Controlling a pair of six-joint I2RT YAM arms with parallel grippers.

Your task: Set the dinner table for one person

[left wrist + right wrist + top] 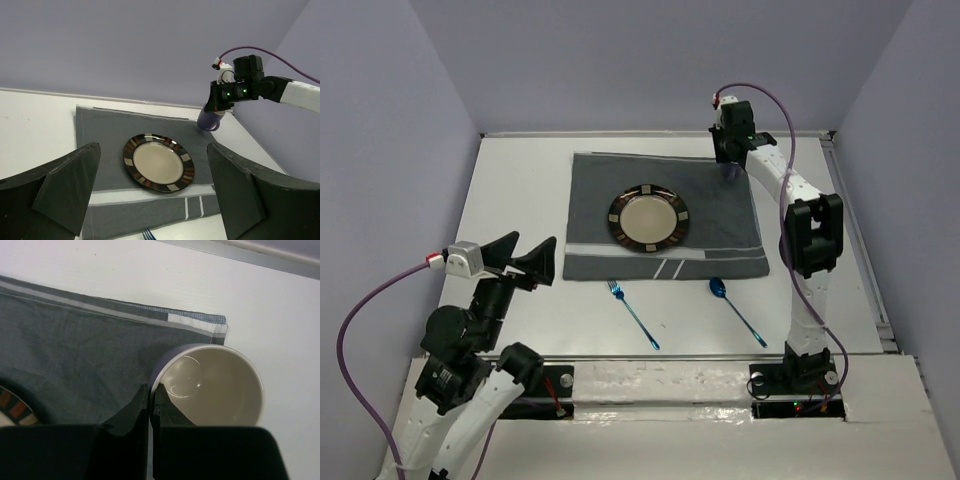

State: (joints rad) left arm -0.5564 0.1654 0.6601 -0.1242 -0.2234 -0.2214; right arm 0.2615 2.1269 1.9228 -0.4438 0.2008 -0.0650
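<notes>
At centre of the top view, on the dinner table (520, 190): striped grey placemat (720, 230) laid flat, with 1 plate (649, 216) at its middle. Below the placemat's lower edge, on bare tabletop: 1 blue fork (633, 313) and 1 blue spoon (737, 310), apart from each other, both below the plate rather than beside it.

At the placemat's upper right corner: right gripper (150, 395) pinched on the mug (220, 385), rim wall between the 2 fingers. Cannot tell whether set down on the cloth or held just above it.

At lower left: left gripper (533, 250) spread wide, empty, well apart from every item.

Judged status:
- Placemat and plate done.
- Mug placement in hand, release pending.
- Fork and spoon probably left to move to the sides of the plate.
</notes>
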